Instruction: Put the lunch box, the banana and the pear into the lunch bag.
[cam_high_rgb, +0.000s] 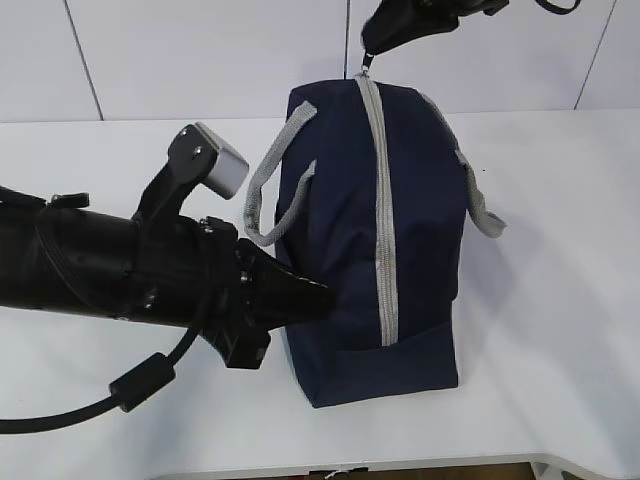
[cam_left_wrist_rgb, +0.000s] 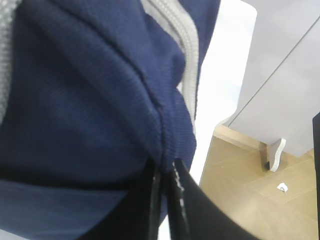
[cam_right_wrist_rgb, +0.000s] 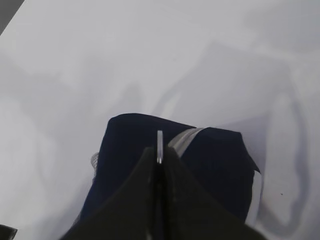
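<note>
The exterior camera looked down at a slant from the front of the white table (cam_high_rgb: 560, 300), facing the pale wall panels behind it, near enough that the lunch bag (cam_high_rgb: 420, 250) filled the middle of the frame. The left wrist camera sat very close against the bag's navy fabric (cam_left_wrist_rgb: 75, 110), looking along the closed left gripper (cam_left_wrist_rgb: 165, 200) and past the table edge to a wooden floor (cam_left_wrist_rgb: 240, 195). The right wrist camera looked steeply down over the closed right gripper (cam_right_wrist_rgb: 159, 150) onto the bag's end (cam_right_wrist_rgb: 220, 165) and the table beyond. All three views shared the bag and its grey zipper (cam_high_rgb: 383, 200).
</note>
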